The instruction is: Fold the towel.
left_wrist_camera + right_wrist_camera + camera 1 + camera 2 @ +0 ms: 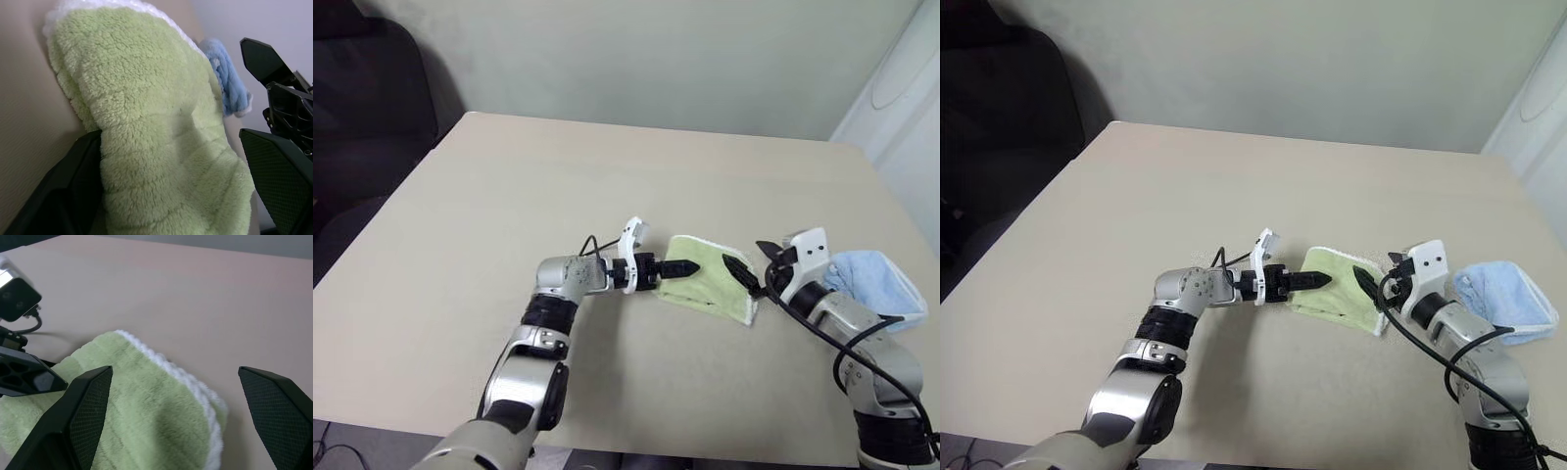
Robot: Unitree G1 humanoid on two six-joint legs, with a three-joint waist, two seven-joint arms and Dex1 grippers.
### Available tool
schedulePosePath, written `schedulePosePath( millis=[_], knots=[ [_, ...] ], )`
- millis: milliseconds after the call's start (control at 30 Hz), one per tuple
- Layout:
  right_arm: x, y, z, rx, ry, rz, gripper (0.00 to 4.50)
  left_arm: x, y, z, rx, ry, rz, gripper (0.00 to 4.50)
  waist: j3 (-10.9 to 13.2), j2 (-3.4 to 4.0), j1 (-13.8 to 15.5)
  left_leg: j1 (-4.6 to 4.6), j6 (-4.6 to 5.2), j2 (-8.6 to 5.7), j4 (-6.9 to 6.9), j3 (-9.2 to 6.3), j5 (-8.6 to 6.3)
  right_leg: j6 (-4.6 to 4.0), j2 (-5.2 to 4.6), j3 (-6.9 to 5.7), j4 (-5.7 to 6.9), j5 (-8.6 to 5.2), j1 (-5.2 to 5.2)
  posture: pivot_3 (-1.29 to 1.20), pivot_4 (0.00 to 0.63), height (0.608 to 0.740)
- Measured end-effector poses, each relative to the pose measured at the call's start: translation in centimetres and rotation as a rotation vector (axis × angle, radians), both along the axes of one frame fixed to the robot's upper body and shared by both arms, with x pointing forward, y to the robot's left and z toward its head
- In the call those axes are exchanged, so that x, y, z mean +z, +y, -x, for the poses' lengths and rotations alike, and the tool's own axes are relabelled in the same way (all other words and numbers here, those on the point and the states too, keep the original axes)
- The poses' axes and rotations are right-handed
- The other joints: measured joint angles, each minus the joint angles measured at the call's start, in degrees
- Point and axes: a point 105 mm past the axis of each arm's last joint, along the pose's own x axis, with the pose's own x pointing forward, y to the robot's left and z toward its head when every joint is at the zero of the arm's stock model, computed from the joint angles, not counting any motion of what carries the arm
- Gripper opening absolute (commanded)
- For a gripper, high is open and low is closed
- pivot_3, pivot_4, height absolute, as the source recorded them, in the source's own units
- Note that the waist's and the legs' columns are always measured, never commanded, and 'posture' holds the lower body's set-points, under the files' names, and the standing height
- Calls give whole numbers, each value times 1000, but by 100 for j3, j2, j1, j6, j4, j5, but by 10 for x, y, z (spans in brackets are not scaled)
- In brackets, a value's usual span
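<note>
Both two-fingered black grippers stood wide open and held nothing. Left gripper (683, 266) lay at the near-left edge of the folded light green terry cloth towel with white stitched edging (710, 281), one finger (63, 196) against the pile. Right gripper (747, 274) sat at the towel's opposite edge, fingers (83, 416) spread above it. That towel rested on the beige table (558, 186), beside a light blue cloth (876, 279).
</note>
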Motion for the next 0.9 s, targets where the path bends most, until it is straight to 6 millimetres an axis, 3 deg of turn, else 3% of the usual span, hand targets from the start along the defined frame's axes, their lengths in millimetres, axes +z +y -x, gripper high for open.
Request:
schedulePosePath(
  millis=[333,367,700,833,900],
  knots=[
    [1,-2,-1,-19,-10,0,4327,-7,-5,3,-16,2,-33,193,0,0,-2,0,-1,4,0,2,1,9,2,-1,-1,-1,-2,0,150,740],
    [2,-2,-1,-20,-12,-1,4327,-7,-5,2,-16,-1,-36,28,0,0,-2,0,0,4,0,2,1,12,2,0,-1,-2,-2,0,150,740],
    [5,-3,-4,-41,-32,-9,4327,-6,3,-1,33,-9,-25,28,0,0,-11,2,0,5,0,3,1,22,3,0,-1,-4,-3,0,150,740],
    [8,-4,-5,-49,-44,-19,4327,7,21,-16,151,-12,37,28,0,0,-43,4,1,8,-2,5,0,29,5,0,0,-2,-5,0,150,740],
    [9,-6,-6,-59,-49,-21,4327,24,41,-29,247,-41,71,28,1,0,-91,6,1,12,-5,6,-1,33,8,0,0,0,-9,0,150,740]
  ],
)
